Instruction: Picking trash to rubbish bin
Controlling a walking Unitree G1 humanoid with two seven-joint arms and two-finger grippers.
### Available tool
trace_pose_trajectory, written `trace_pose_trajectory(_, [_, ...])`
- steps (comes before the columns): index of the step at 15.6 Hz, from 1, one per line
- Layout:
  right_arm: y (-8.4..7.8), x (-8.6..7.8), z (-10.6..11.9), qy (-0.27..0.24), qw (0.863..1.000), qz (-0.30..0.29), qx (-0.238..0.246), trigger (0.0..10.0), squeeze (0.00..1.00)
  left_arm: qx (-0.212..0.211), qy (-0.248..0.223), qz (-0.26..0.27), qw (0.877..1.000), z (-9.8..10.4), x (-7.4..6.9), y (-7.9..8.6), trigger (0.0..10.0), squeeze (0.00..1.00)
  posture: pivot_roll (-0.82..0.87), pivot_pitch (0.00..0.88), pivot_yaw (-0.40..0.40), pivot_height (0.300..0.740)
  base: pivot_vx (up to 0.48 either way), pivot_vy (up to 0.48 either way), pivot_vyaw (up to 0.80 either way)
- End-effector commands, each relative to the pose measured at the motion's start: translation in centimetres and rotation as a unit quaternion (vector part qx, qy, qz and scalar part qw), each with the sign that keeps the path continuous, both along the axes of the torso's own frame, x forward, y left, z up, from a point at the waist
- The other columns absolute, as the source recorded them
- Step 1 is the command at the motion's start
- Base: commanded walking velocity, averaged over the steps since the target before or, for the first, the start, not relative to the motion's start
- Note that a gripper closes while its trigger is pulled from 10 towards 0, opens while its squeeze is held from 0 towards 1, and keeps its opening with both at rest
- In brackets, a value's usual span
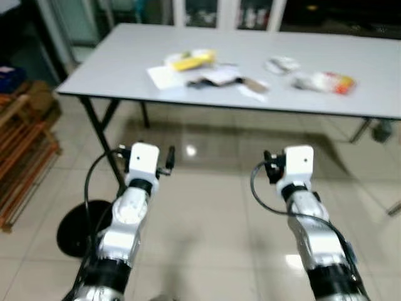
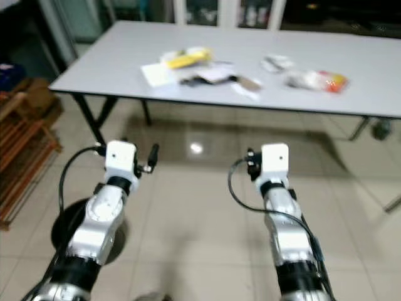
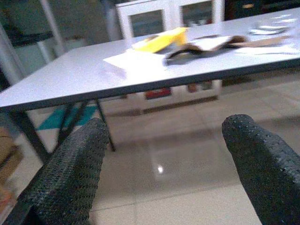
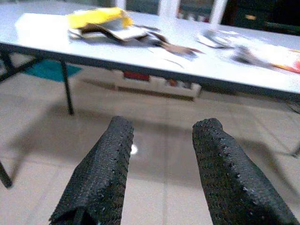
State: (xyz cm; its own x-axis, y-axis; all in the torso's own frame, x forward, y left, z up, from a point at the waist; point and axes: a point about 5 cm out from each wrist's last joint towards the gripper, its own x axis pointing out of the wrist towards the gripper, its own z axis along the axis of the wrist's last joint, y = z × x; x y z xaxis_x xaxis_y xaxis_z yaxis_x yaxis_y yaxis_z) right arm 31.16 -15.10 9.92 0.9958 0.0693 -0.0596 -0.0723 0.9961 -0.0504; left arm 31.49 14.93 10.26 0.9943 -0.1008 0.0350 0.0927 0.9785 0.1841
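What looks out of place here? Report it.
Litter lies strewn on the grey table: a yellow wrapper, loose papers, and a crumpled wrapper further right. Both tools, left tool and right tool, are open, short of the table.

An office-like room: long grey folding table (image 1: 125,69), glass-fronted cabinets (image 1: 213,12), glossy tiled floor (image 1: 207,207).

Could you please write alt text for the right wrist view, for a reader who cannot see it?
The right gripper is open and empty above a tiled floor, aimed at a grey table. Scattered trash lies on the table, including a yellow wrapper and crumpled packaging.
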Motion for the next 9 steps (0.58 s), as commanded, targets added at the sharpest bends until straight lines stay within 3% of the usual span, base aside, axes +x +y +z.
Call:
trace_pose_trajectory(1, [0.0, 0.15, 0.38, -0.007, 1.0, 0.0, -0.001, 10.0, 0.0, -0.002, -0.003, 0.003, 1.0, 0.31, 0.22, 0.01, 10.0, 0.0, 0.01, 0.036, -0.001, 0.74, 0.345, 0.0, 0.0])
trace_pose_trajectory(6, [-0.11, 0.29, 0.38, -0.004, 1.0, -0.011, 0.02, 10.0, 0.0, -0.002, -0.002, 0.002, 1.0, 0.31, 0.18, 0.01, 10.0, 0.0, 0.01, 0.05, 0.002, 0.74, 0.35, 0.0, -0.66])
trace_pose_trajectory(9, [-0.06, 0.22, 0.39, -0.008, 1.0, -0.015, 0.015, 10.0, 0.0, 0.0, -0.002, 0.003, 1.0, 0.37, 0.16, 0.16, 10.0, 0.0, 0.02, 0.058, 0.007, 0.74, 0.351, 0.0, 0.0])
